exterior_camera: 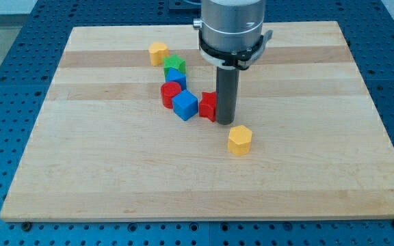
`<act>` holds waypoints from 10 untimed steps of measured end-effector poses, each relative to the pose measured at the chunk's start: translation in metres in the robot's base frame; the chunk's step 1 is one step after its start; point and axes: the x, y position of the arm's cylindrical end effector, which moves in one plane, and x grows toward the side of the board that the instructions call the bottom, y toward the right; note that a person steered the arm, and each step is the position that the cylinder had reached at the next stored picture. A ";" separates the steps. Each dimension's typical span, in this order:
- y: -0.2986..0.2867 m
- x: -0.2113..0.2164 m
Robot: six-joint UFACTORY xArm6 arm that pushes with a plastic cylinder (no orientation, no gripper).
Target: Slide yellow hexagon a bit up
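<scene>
The yellow hexagon lies on the wooden board, a little right of the middle. My tip stands just above and left of it, close to its upper left edge; I cannot tell whether they touch. A red block sits right beside the rod on its left, partly hidden by it.
A chain of blocks runs up and left from the rod: a blue cube, a red cylinder, a blue block, a green star-like block, and a second yellow block. A blue perforated table surrounds the board.
</scene>
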 end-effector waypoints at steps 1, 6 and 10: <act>-0.002 0.000; 0.093 0.068; 0.018 0.086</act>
